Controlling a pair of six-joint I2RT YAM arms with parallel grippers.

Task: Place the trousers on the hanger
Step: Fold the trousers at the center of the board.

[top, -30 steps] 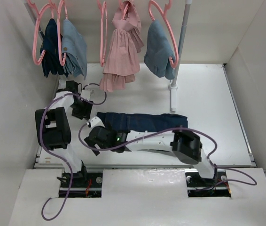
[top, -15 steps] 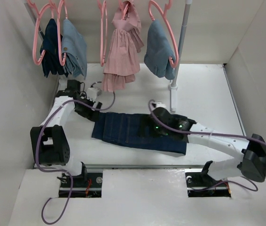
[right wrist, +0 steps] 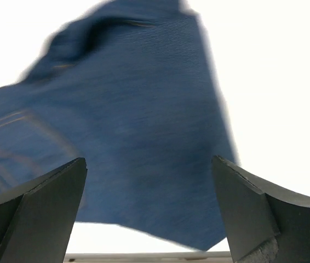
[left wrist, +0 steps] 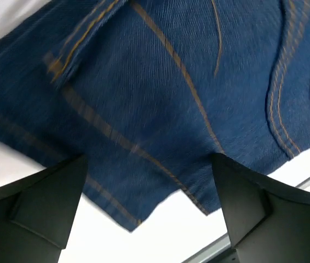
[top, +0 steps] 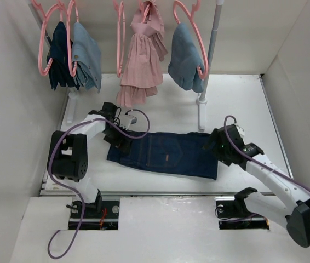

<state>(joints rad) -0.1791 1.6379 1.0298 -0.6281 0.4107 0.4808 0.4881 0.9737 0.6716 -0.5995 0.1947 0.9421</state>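
Observation:
The dark navy trousers [top: 166, 154] lie folded flat on the white table [top: 242, 109], waist end to the left. My left gripper [top: 116, 138] is open over the waist end; in the left wrist view [left wrist: 149, 219] its jaws straddle a corner of the trousers [left wrist: 171, 93] without touching. My right gripper [top: 215, 147] is open at the right end; in the right wrist view [right wrist: 149, 219] the trousers [right wrist: 133, 137] lie between and beyond the jaws. Several pink hangers hang on the rail at the back; one [top: 120, 44] looks bare.
On the rail hang a navy garment [top: 59, 55], a light denim garment [top: 86, 55], a pink pleated dress [top: 141, 60] and another denim garment [top: 185, 57]. The rack pole [top: 210, 55] stands on a base [top: 201, 101]. White walls close both sides.
The right arm has swung from the left end of the trousers to their right end. The trousers now lie wider and flatter. The left gripper has moved from the back left onto the waist end.

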